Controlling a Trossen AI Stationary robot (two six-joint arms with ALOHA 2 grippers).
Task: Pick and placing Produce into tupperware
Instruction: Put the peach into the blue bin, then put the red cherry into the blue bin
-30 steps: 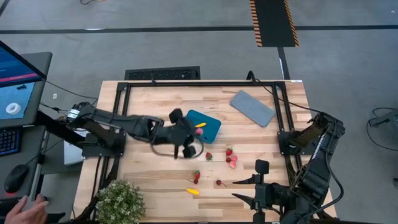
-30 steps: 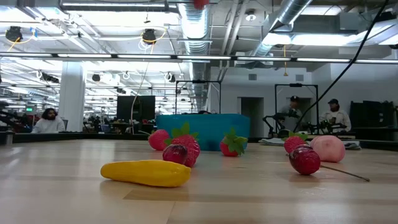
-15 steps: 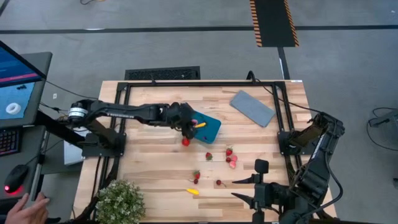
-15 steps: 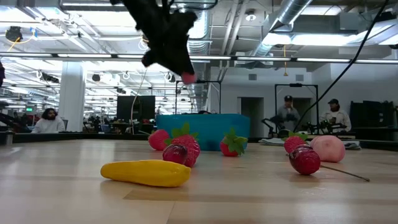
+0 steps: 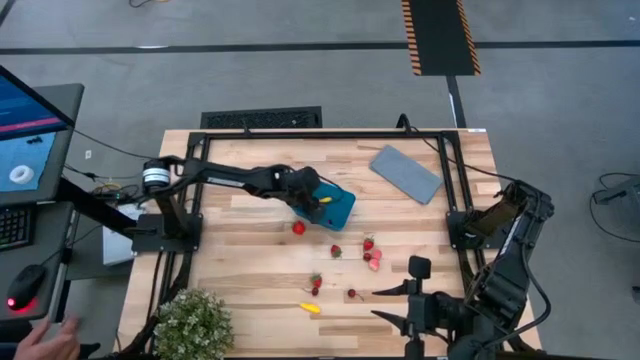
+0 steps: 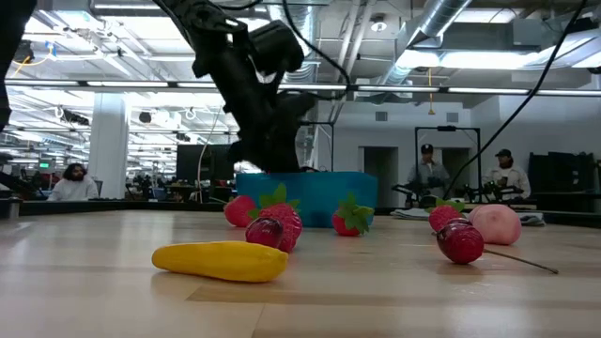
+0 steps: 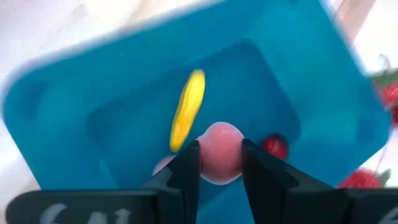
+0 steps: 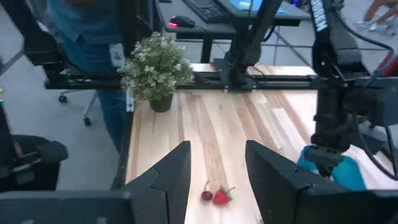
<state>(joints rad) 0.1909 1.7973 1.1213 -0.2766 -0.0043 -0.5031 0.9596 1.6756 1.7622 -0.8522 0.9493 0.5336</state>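
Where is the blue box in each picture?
High view: the blue box sits mid-table, under the left gripper.
Low view: its side wall shows in the middle, behind the strawberries.
Left wrist view: it fills the picture.
Right wrist view: a corner shows beside the left arm.
Shared landmark: the left arm above it.

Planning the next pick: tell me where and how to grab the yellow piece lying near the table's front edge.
Judging by its pose, grip the yellow piece at its middle, coming straight down, fingers closing across its narrow width. It lies flat on the table, long and slim, clear of the strawberry nearby, so both long sides look open.
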